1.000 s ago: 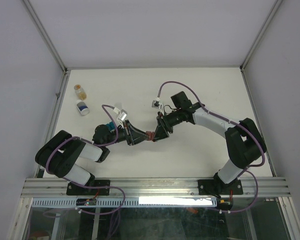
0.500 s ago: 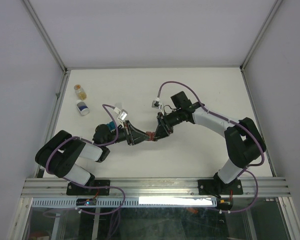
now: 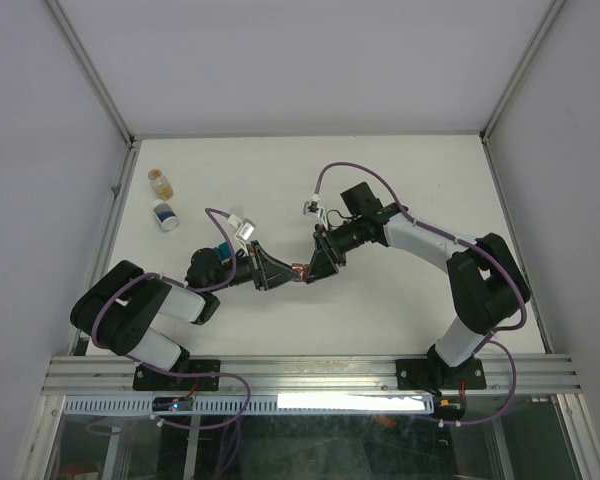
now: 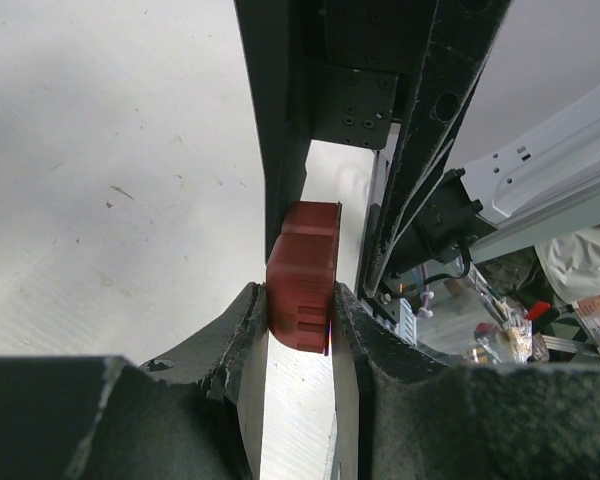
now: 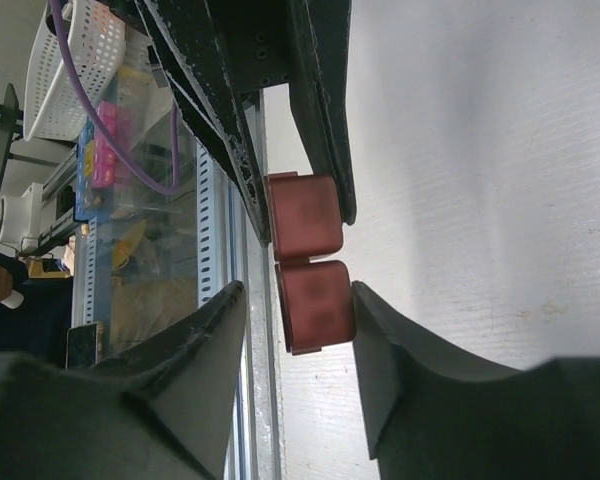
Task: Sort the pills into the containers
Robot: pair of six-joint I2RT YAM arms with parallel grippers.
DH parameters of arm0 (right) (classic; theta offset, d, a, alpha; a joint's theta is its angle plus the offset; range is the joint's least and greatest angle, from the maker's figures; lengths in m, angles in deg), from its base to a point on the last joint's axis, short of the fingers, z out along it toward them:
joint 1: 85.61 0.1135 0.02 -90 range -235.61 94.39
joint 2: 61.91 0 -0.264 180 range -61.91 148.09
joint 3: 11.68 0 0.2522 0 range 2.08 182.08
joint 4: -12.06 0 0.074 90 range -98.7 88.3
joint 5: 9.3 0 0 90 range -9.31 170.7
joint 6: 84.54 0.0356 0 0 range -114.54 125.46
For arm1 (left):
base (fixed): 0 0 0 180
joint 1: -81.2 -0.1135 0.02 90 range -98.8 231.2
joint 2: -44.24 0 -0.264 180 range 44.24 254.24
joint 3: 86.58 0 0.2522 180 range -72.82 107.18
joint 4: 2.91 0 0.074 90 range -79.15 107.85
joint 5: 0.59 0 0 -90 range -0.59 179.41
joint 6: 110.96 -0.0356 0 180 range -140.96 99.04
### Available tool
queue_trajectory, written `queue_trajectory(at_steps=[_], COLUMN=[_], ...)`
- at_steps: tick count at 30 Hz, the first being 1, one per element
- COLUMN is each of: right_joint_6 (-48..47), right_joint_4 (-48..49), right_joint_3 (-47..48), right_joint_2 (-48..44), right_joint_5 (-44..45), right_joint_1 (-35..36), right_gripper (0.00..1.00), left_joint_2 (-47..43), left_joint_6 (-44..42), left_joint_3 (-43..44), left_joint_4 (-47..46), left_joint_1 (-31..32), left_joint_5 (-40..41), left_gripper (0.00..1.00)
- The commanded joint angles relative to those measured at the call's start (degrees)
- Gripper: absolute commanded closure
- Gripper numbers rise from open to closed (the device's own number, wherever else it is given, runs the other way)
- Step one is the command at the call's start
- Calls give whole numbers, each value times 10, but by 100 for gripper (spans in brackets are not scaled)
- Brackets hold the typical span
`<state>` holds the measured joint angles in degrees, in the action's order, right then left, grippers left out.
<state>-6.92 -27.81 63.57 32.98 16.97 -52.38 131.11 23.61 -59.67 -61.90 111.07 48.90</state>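
The dark red two-compartment container (image 3: 298,270) is held well above the table between both grippers. My left gripper (image 4: 298,300) is shut on one half of it (image 4: 302,280). My right gripper (image 5: 295,300) is open around the other half (image 5: 315,300). Its right finger (image 5: 400,360) touches the box and its left finger (image 5: 195,350) stands apart. A teal thing (image 3: 219,250), perhaps the teal container, lies beside my left arm, partly hidden. No pills show.
A white cylindrical bottle (image 3: 165,215) and a small amber vial (image 3: 159,181) stand at the far left of the table. The table's metal front rail (image 3: 310,375) runs along the near edge.
Almost nothing. Both grippers stay together at the dark red container in the middle of the table, with only a slight shift.
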Motion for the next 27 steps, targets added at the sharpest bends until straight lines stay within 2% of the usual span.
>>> queue_trajectory(at_steps=[1, 2, 4, 5, 8, 9, 10, 12, 13, 21, 27], right_joint_6=[2, 1, -1, -2, 4, 8, 9, 7, 5, 25, 42], right_joint_4=[8, 6, 1, -1, -3, -5, -6, -7, -7, 26, 51], right_joint_3=[21, 22, 26, 27, 30, 33, 35, 37, 37, 18, 3], right_joint_2=[-1, 1, 5, 6, 7, 8, 8, 0, -7, -82, -99], right_joint_5=[-9, -9, -6, -4, -13, -14, -14, -13, -13, 1, 15], right_joint_1=[4, 4, 5, 4, 4, 4, 1, -15, -30, -154, -167], right_gripper=[62, 69, 93, 100, 100, 96, 73, 11, 2, 1, 0], left_joint_2=[-18, -18, -17, -17, -19, -19, -19, -19, -20, -10, 9], left_joint_6=[10, 11, 14, 16, 17, 18, 19, 23, 26, 108, 95], left_joint_3=[16, 17, 18, 18, 16, 16, 15, 14, 13, 43, 136], left_joint_4=[-16, -16, -16, -16, -16, -16, -16, -16, -13, 67, 213], left_joint_1=[-6, -6, -6, -6, -6, -6, -6, -7, -9, -106, -151], left_joint_5=[10, 10, 10, 10, 10, 10, 10, 12, 15, 17, 38], left_gripper=[100, 100, 100, 100, 100, 100, 100, 100, 100, 100, 100])
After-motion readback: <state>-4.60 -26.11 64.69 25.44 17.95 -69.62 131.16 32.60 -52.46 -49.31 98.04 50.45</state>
